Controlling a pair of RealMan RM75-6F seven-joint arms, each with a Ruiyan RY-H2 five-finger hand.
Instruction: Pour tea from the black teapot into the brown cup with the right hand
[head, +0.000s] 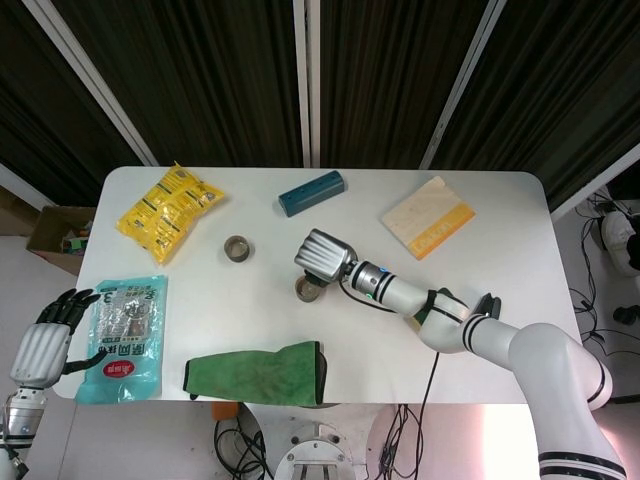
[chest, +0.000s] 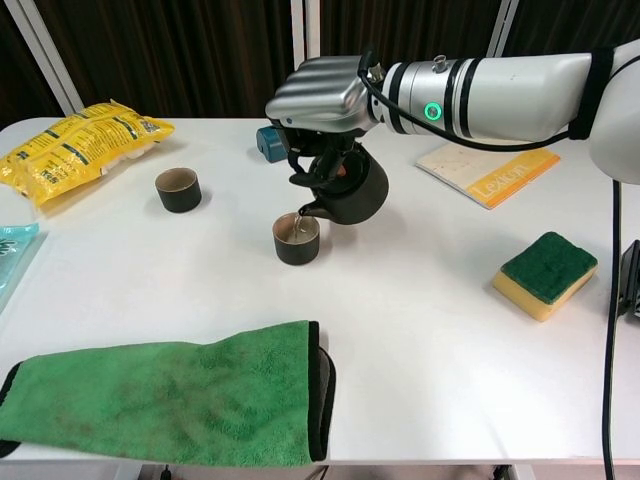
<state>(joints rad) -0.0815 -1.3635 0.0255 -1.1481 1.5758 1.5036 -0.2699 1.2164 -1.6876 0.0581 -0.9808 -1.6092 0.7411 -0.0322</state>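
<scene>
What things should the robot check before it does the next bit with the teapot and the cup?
1. Right hand holds the black teapot from above: ok.
2. Teapot is tilted with its spout over the brown cup: ok.
3. Cup stands upright on the table: ok.
4. How full the cup is: cannot tell; something shows inside, but the level is unclear, so stop tilting further until it is known.
5. The second cup and the green cloth lie apart from the pouring spot: ok.
6. Left hand is off by the table's edge, beside the blue packet, holding nothing: ok.
</scene>
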